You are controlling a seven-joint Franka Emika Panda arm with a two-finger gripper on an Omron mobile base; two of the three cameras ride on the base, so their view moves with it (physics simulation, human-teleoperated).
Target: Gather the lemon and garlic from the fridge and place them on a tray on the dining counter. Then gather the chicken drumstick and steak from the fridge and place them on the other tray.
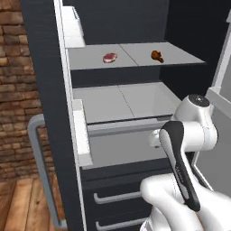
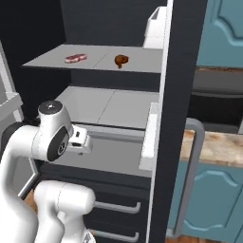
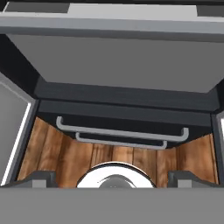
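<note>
The fridge [image 1: 117, 20] stands open in front of me. On its upper grey shelf [image 1: 90, 61] the steak [image 1: 109, 57] [image 2: 76, 58] lies to the left and the brown chicken drumstick [image 1: 157, 56] [image 2: 121, 60] to the right, a short way apart. My arm is folded low in front of the lower shelves, well below both meats. In the hand view my gripper [image 3: 113, 178] is open with nothing between its fingertips [image 3: 41, 177], facing down at the fridge's drawers. The lemon, the garlic, the trays and the dining counter are out of view.
Both fridge doors stand open, one on each side with a long grey handle [image 1: 40, 171] [image 2: 194, 166] and white door bins [image 1: 81, 135]. Drawer handles [image 3: 122, 131] sit above wooden floor [image 3: 52, 153]. A teal cabinet with a tan top [image 2: 223, 147] is to the right.
</note>
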